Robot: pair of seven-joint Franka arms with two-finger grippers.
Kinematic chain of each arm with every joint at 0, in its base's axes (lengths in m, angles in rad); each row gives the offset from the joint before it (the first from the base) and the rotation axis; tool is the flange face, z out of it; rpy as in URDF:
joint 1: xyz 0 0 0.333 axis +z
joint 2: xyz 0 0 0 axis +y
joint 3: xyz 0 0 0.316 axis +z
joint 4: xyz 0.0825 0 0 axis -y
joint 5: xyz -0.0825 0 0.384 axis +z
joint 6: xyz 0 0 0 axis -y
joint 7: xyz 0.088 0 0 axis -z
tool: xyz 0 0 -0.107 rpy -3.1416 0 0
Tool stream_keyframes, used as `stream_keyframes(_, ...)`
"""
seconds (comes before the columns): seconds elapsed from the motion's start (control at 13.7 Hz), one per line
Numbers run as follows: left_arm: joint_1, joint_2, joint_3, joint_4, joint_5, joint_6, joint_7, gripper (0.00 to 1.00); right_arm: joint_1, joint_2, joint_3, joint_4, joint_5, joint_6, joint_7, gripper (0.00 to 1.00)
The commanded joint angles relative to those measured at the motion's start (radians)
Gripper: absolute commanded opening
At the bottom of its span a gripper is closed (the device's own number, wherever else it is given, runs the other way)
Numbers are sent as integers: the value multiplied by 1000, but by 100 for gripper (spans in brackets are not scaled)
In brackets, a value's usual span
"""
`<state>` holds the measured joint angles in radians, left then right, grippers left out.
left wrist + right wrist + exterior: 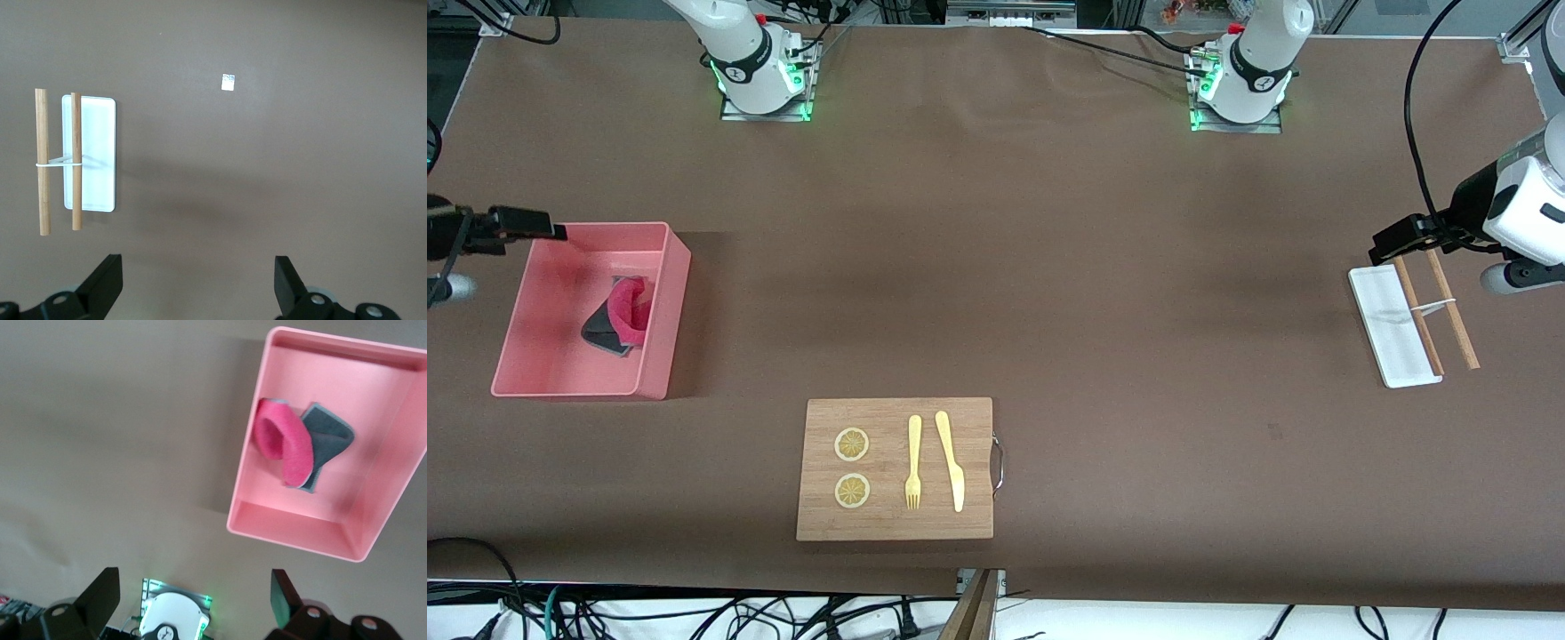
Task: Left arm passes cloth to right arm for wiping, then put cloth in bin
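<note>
Here, in the front view, the cloth (pixel 621 324) is seen crumpled inside the bin (pixel 663 311), which lies at ten o'clock from the cutting board (pixel 895 468), toward the right arm's end of the table. The right gripper (pixel 551 233) is held over the bin's rim. The left gripper (pixel 1383 252) waits over the white tray (pixel 1392 331) and chopsticks (pixel 1449 311).

In the left wrist view, the fingers (pixel 103 283) are spread wide, with nothing held.

In the right wrist view, the fingers (pixel 100 593) are likewise parted and empty, and the cloth (pixel 300 447) rests on the bin's floor. The task is judged essentially complete; a clean, straight retreat clear of the bin's walls is advised.
</note>
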<state>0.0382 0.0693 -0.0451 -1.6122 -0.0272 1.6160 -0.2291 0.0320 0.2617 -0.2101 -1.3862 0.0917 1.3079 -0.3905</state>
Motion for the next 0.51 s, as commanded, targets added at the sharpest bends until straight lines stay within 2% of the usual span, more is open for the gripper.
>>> stream_keyframes(0.0,-9,10,4,29,29,-22,10,100,-7,-73,72,-30,-65,-16,13,100)
stream_keyframes(0.22,-9,10,4,29,29,-22,8,100,-9,-113,132,-30,-75,-22,207,100)
stream_keyframes(0.44,-9,10,4,29,29,-22,8,100,-9,-130,140,-40,-70,-4,245,100)
